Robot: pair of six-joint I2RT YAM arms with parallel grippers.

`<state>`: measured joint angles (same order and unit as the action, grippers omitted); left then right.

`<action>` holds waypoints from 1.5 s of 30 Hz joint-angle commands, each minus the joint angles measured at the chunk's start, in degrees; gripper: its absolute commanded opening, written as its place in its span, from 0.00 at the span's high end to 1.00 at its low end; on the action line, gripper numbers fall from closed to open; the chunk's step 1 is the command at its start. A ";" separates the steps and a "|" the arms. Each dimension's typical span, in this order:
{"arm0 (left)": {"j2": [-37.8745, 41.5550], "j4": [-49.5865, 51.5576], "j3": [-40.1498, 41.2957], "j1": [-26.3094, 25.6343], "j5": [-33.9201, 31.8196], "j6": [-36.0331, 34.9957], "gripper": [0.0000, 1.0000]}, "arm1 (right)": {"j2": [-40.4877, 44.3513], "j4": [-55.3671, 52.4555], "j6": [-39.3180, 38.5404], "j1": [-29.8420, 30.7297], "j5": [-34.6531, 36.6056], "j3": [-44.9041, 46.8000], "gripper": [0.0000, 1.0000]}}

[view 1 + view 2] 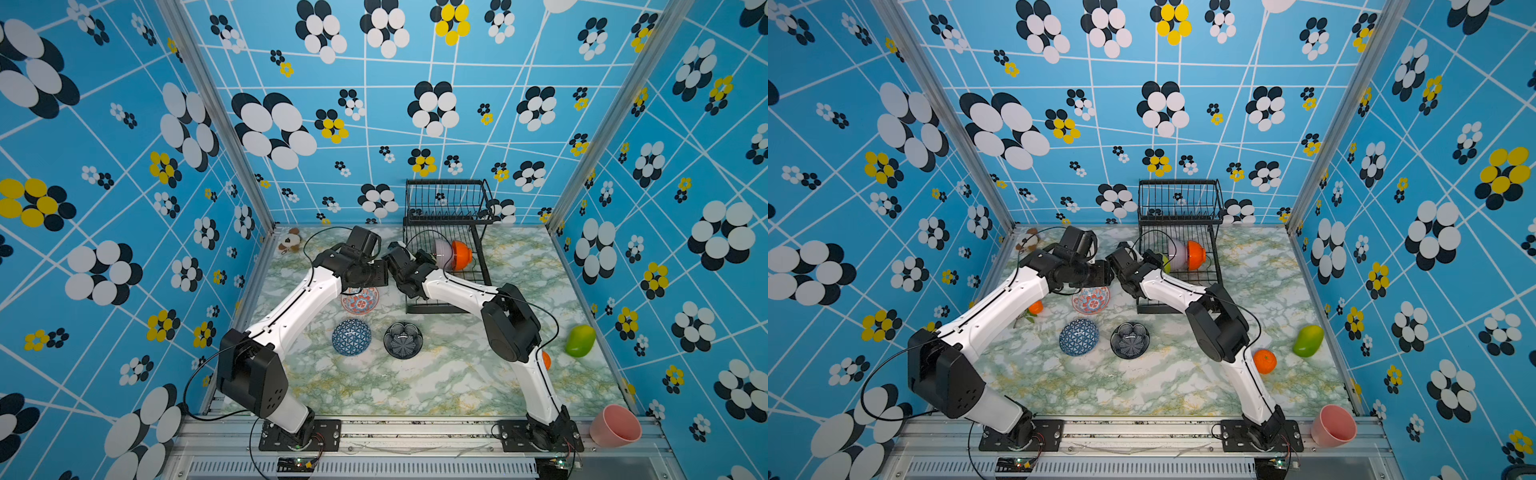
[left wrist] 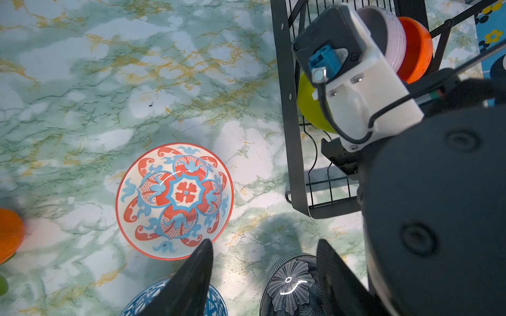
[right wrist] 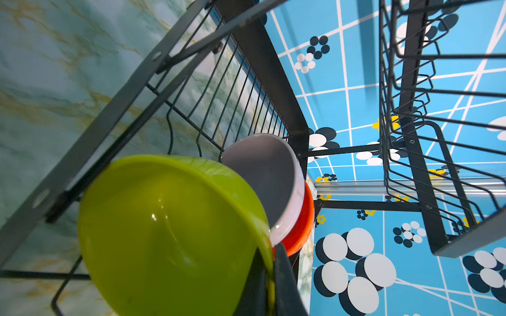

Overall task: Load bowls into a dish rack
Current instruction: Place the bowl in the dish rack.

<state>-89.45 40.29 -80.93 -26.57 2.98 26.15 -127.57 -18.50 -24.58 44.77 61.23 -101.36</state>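
- R gripper (image 3: 269, 273): clamped on the rim of the glossy lime-green round bowl (image 3: 169, 235). Bowl is tipped on edge inside the lower tier of the black wire two-tier dish rack (image 1: 446, 181), just beside the lilac one. Can't tell if it rests on the wires.
- Pale lilac round bowl (image 1: 443, 250) + plain orange round bowl (image 1: 462, 254): both on edge in the lower tray, pressed together, orange behind lilac.
- L gripper (image 2: 264, 242): open, nothing btw the fingers. It hangs over the green-white marble tabletop (image 1: 415, 386), close to the rack's front corner.
- Red-blue floral patterned bowl (image 2: 175, 201): upright on the tabletop, under the L wrist, near the rack but not touching it.
- Blue geometric patterned bowl (image 1: 351, 336) + black bowl w/ white flower (image 1: 403, 340): side by side on the tabletop, apart, closer to the arm bases.
- Also there: green mango-shaped fruit (image 1: 580, 340) and round orange fruit (image 1: 1264, 360) near the R arm; pink cup (image 1: 615, 426) upright at the front rail corner.
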 commanded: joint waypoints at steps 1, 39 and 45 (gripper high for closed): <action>0.05 0.14 0.53 0.51 -0.69 -0.13 0.37 | -0.81 2.64 -1.07 0.36 3.32 -2.20 1.00; 0.32 0.00 0.77 0.64 -0.70 -0.01 0.37 | -8.83 16.07 -13.96 -0.30 12.87 -6.93 1.00; 0.33 -0.13 0.77 0.69 -0.64 0.05 0.37 | -9.79 19.04 -16.51 -0.65 13.84 -6.83 1.00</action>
<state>-89.45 40.42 -80.93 -25.87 1.63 26.17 -135.74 -3.31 -39.07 44.45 71.96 -106.89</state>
